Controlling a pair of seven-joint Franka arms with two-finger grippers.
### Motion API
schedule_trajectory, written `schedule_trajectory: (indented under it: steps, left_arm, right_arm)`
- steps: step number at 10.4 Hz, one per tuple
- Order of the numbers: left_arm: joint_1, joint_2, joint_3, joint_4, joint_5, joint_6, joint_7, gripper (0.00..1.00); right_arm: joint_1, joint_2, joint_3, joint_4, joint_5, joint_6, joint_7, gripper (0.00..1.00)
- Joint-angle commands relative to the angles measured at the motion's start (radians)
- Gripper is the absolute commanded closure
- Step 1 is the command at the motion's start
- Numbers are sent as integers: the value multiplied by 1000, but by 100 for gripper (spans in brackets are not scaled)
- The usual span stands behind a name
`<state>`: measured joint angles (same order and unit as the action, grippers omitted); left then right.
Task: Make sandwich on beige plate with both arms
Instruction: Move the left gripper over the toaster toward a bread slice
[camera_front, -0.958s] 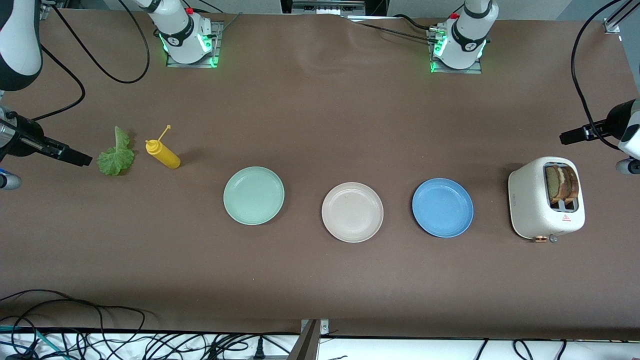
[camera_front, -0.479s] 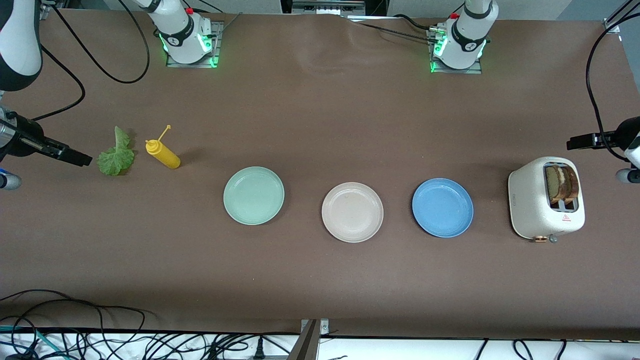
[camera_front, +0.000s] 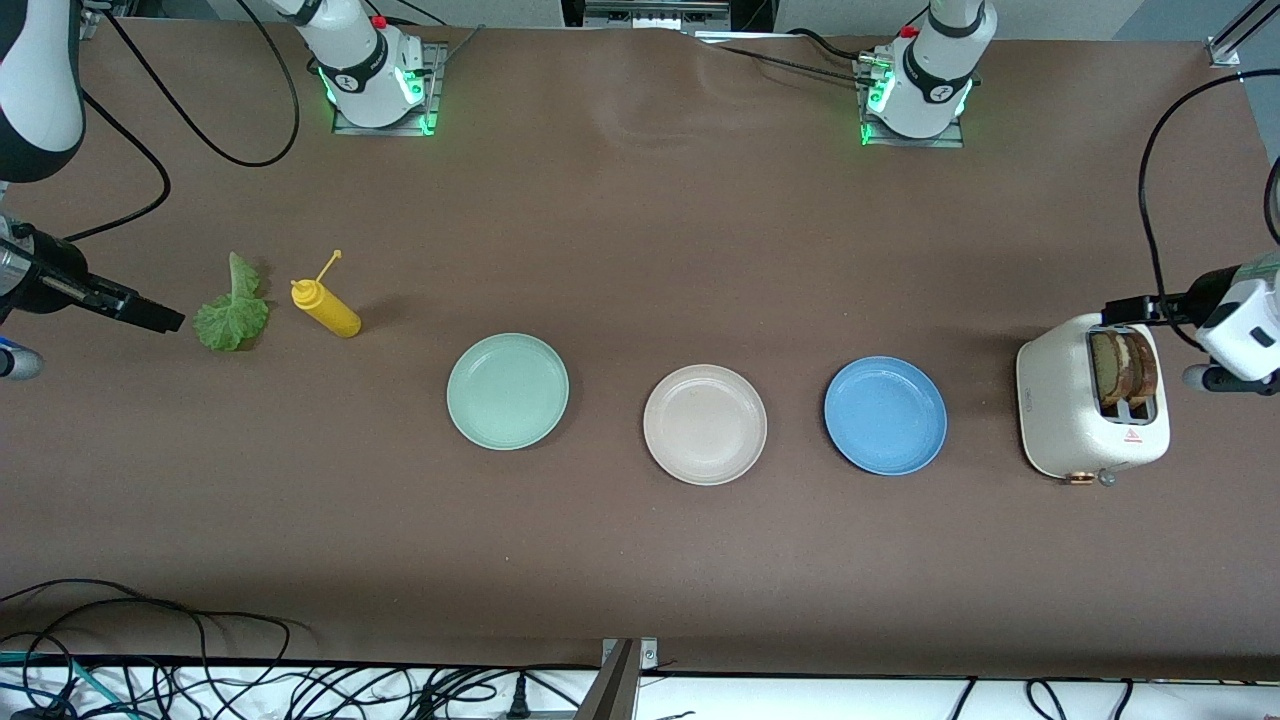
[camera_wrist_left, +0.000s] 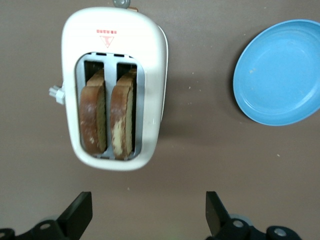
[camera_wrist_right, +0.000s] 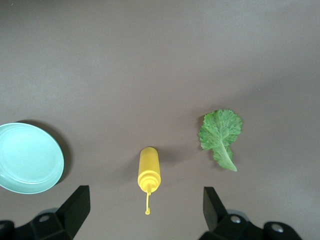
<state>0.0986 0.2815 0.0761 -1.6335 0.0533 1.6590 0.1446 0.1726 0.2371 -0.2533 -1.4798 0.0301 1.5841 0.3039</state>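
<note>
We are at the very first step: the beige plate lies bare on the tabletop between the mint plate and the blue one, and both bread slices stand in the toaster. Our left hand hovers spread over the toaster's edge, and must next, we judge, descend around one slice, while the right hand (also spread, empty) waits above the mustard bottle and lettuce leaf.

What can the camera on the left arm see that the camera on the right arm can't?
Only the left wrist view shows the toaster with two bread slices standing in its slots, the blue plate beside it, and the left tool, open.

Only the right wrist view shows the lettuce leaf, the yellow sauce bottle standing upright, the green plate, and the right tool, open.

Both show the brown table. Neither shows the beige plate.
</note>
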Motion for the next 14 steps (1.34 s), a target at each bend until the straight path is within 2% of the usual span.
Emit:
schedule_trajectory:
  steps: [1,4,7,14]
  left_arm:
    - [9,-51,2,-123,-20,105,55,0]
    - [12,-48,4,-169,-15,159,55,1]
    - [50,-5,4,-167,-7,229,117,1]
    - [58,31,4,-154,-20,235,93,3]
  right_arm:
    - [-5,2,0,16,14,-16,-6,0]
    - [-5,2,0,16,14,-18,-6,0]
    - [-5,2,0,16,14,-18,-6,0]
    - [-5,2,0,16,14,-18,-6,0]
